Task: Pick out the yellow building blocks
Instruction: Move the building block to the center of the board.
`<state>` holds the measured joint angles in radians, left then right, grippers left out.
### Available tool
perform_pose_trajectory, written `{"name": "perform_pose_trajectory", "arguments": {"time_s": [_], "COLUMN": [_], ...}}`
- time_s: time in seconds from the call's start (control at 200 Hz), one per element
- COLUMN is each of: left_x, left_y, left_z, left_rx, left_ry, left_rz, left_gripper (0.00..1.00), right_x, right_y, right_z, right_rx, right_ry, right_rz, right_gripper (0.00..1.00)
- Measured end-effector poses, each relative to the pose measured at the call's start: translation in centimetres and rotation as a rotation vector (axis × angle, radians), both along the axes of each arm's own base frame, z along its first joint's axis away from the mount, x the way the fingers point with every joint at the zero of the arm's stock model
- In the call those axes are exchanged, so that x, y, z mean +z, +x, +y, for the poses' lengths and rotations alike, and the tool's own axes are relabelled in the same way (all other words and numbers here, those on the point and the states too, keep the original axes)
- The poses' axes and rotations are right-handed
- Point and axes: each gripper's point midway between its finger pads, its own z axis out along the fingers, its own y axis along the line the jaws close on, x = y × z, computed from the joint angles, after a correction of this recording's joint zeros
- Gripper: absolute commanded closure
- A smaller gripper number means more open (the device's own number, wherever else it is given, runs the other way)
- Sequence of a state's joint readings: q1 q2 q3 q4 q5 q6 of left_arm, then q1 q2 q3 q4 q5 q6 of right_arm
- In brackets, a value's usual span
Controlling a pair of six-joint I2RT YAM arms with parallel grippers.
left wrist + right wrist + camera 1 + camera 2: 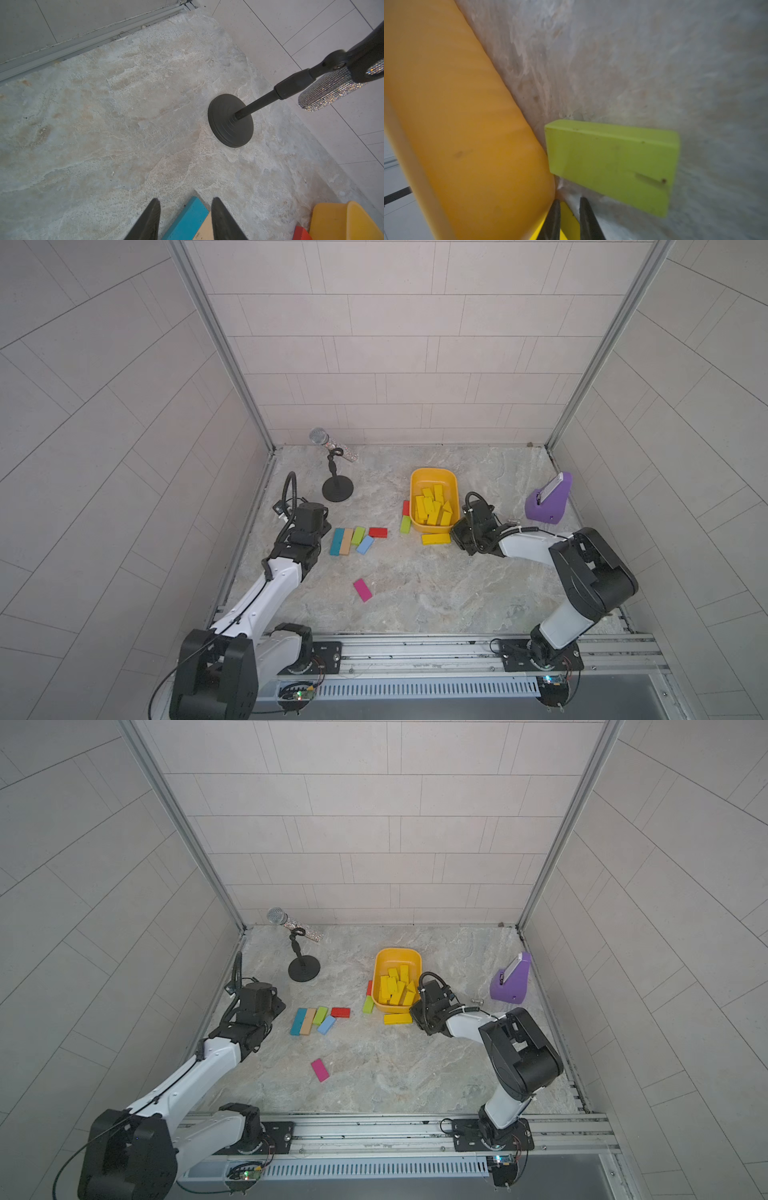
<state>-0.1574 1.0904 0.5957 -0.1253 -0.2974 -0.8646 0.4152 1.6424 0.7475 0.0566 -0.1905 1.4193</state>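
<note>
Yellow bars already lie heaped in the orange-yellow tub in both top views. One more yellow block lies flat on the marble table just near of the tub, with the right gripper at its right end. The left wrist view shows the left gripper partly open and empty, a teal block between its fingers, well apart from the tub. In the right wrist view the right gripper is pinched narrow on the yellow block's end, the tub wall close alongside and a lime-green block just beyond. Lifting straight up first should clear the rim; an end-held bar may droop or swing.
</note>
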Motion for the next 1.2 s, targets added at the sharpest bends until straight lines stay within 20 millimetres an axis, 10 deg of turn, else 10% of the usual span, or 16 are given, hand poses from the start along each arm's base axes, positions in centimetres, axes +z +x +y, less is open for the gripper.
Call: {"name": "perform_pose_trajectory", "arguments": {"time_s": [0.465, 0.901, 1.201], "left_x": [0.0, 0.0, -0.1], "left_y": [0.0, 0.0, 0.0], "left_z": [0.1, 0.1, 0.0], "left_rx": [0.003, 0.003, 0.002], "left_ry": [0.003, 0.002, -0.011], "left_rz": [0.000, -0.001, -0.001], "left_gripper": [0.55, 0.55, 0.55], "right_x": [0.7, 14.8, 18.6], "right_y": [-2.0, -0.2, 0.1], "right_z": [1.2, -2.4, 2.3], "right_rx": [0.028, 0.203, 0.880], "right_ry": [-0.034, -0.356, -0.638], "right_rz": [0.018, -0.422, -0.668], "right_gripper": [0.75, 0.66, 0.53]}}
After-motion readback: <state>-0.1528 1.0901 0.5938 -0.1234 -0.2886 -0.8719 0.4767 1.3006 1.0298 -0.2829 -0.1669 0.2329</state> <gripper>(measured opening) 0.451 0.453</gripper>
